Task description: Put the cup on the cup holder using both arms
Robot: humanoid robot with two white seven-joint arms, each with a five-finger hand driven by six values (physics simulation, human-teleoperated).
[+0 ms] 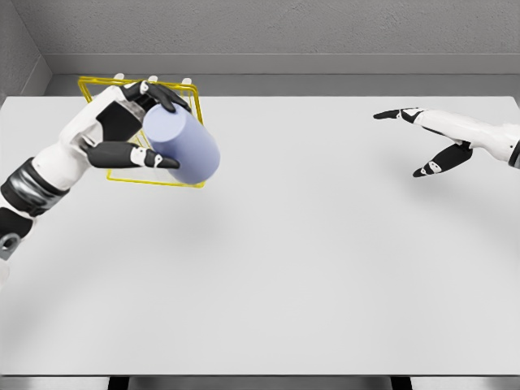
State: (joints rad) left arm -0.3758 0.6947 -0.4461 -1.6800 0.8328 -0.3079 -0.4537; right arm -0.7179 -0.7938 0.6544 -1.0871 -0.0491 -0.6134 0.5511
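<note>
A pale blue cylindrical cup is held tilted at the table's far left, above a yellow wire cup holder. My left hand is shut on the cup, with dark fingers over its top and the thumb along its lower side. The hand and cup hide much of the holder's frame. My right hand hovers over the table's far right, open with its fingers spread and holding nothing.
The white table fills the view, with a grey wall behind its far edge and a dark front edge at the bottom.
</note>
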